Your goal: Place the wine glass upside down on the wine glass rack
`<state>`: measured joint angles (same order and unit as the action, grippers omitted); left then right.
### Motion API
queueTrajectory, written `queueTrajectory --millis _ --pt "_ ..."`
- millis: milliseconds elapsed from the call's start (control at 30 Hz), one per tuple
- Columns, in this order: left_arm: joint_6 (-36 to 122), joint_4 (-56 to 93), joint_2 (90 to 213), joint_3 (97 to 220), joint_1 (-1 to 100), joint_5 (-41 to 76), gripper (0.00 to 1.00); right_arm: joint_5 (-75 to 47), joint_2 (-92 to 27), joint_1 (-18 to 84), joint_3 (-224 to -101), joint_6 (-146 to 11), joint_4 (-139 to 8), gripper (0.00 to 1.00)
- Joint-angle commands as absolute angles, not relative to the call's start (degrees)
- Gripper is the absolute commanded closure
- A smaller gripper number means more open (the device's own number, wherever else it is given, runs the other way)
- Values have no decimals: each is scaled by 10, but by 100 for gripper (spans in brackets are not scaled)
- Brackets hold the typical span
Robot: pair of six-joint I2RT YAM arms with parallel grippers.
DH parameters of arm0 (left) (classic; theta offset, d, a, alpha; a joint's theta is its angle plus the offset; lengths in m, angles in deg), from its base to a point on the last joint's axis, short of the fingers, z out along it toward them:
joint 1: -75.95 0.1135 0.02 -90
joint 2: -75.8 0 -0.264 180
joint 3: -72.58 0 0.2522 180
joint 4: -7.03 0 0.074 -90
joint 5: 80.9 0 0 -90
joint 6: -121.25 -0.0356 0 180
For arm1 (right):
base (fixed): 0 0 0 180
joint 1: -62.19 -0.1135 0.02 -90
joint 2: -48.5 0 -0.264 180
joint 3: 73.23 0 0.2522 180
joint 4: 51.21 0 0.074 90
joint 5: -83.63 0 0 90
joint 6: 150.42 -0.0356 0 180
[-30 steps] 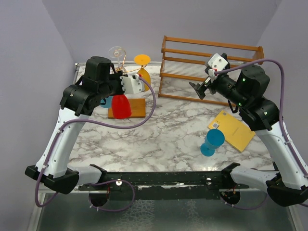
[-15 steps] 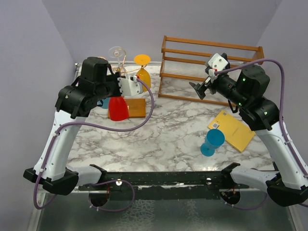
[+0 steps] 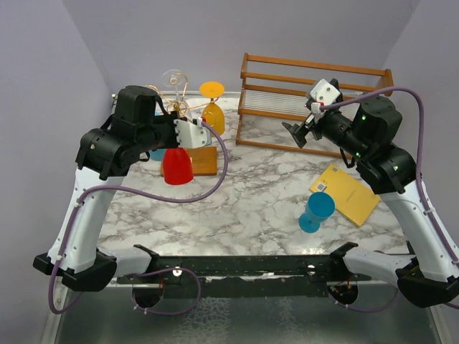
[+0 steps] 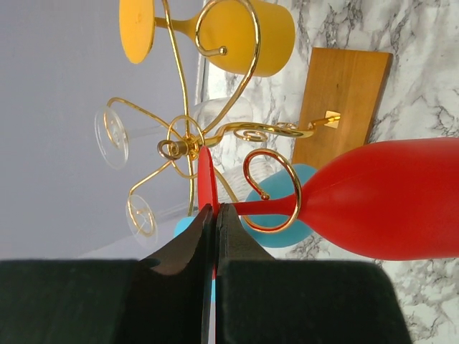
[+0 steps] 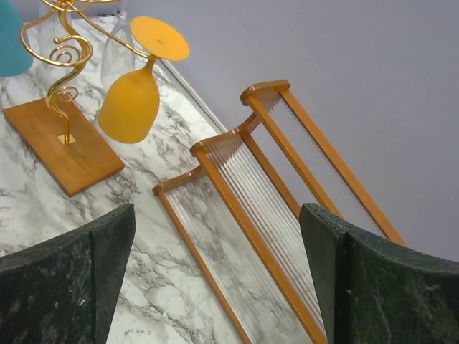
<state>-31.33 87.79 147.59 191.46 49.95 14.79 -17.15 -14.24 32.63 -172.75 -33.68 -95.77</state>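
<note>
My L claw [image 4: 214, 215] pinched shut on red wine glass [image 4: 387, 197] foot, stem looks thru a curl of wine glass rack [image 4: 188, 143]. Hanging step; next I lower till foot seats, release. R claw [image 5: 215, 233] wide open, empty.

lab booth: marble table [image 3: 251, 197], grey walls [image 3: 301, 32]

Yellow glass [image 5: 129, 107] inverted on gold wire rack [image 5: 79, 161], slatted shelf [image 5: 244, 223] beside, claw [image 5: 216, 211] spread wide

Gold wire, wood, marble
The wine glass rack [image 4: 179, 147] was shiny gold wire on a smooth wooden base; the red wine glass [image 4: 387, 197] looked matt; the table [image 3: 244, 193] was marble-patterned.
</note>
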Motion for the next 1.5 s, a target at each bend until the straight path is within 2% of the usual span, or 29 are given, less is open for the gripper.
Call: queueTrajectory --millis 0,967,1467 --pt "-319 891 1460 1937 498 203 99 -190 -143 332 -1729 -336 -956 4" --pt "-323 848 1460 1859 498 229 94 -220 -117 365 -1705 -343 -949 0" --pt "-336 868 1451 1836 498 256 79 -186 -113 372 -1670 -326 -928 0"
